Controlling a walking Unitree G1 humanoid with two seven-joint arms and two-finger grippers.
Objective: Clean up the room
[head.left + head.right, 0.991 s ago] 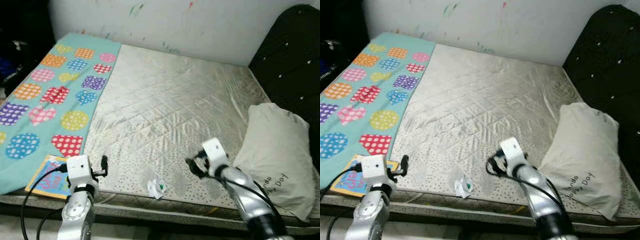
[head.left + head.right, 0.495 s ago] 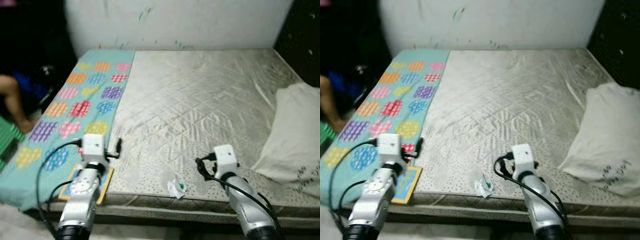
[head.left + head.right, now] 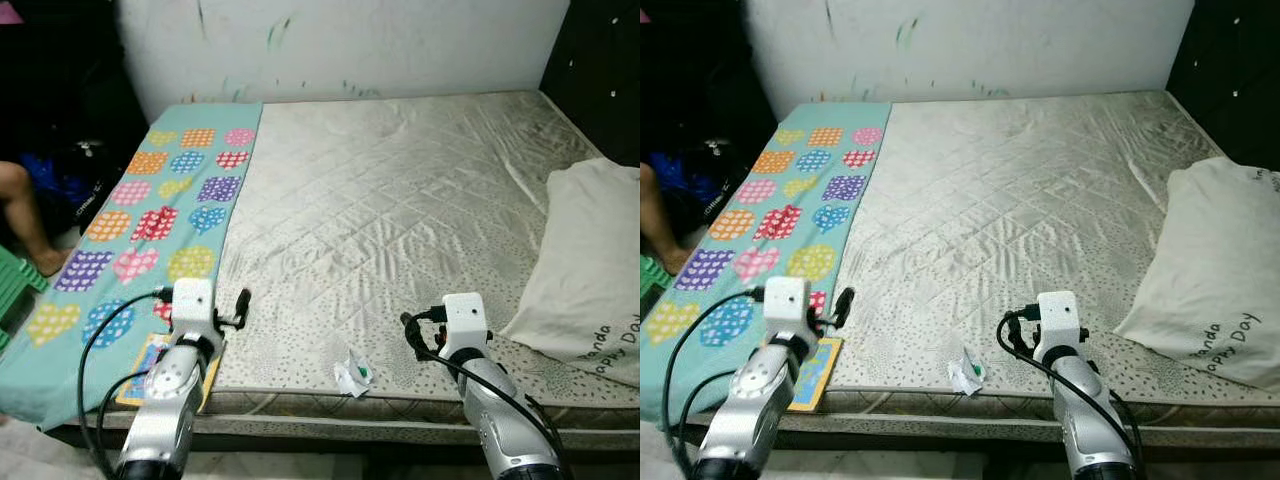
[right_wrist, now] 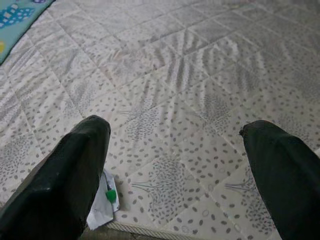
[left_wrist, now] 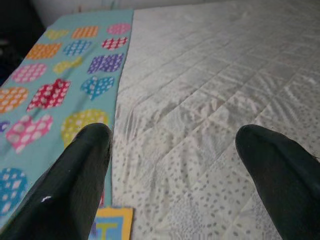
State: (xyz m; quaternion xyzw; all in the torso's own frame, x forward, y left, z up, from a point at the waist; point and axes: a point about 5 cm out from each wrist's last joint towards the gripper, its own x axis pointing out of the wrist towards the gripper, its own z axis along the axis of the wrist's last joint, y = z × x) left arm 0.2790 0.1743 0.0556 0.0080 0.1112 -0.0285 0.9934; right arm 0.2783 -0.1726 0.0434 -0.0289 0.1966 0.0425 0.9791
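Left eye view shows a big bed with a bare grey mattress (image 3: 400, 210) against a white wall (image 3: 350, 40) that has little paint marks on it. A teal blanket (image 3: 120, 250) with bright dotted hearts and circles lies along the left side of the bed. A white pillow (image 3: 590, 260) with writing sits at the right edge. A small crumpled white wrapper (image 3: 353, 375) with a green bit lies near the front edge of the mattress, between the two arms. A colourful book (image 3: 150, 362) pokes out at the front corner of the blanket, partly under the left arm. The left pincer (image 3: 240, 305) is held above the line where the blanket meets the mattress. The right pincer (image 3: 412, 335) is held well above the mattress, just to the right of the wrapper. A person's bare leg (image 3: 25, 215) shows at the far left, beside something green.

Right eye view shows the same bed, with the wrapper (image 3: 966, 374) close to the front edge.

Left wrist view shows the left pincer's two black fingers (image 5: 75, 185) wide apart, holding nothing, over the blanket edge and the mattress. A corner of the book (image 5: 112, 224) peeks in.

Right wrist view shows the right pincer's fingers (image 4: 65, 185) wide apart too, holding nothing. The wrapper (image 4: 104, 205) lies just beside one finger, by the mattress edge.
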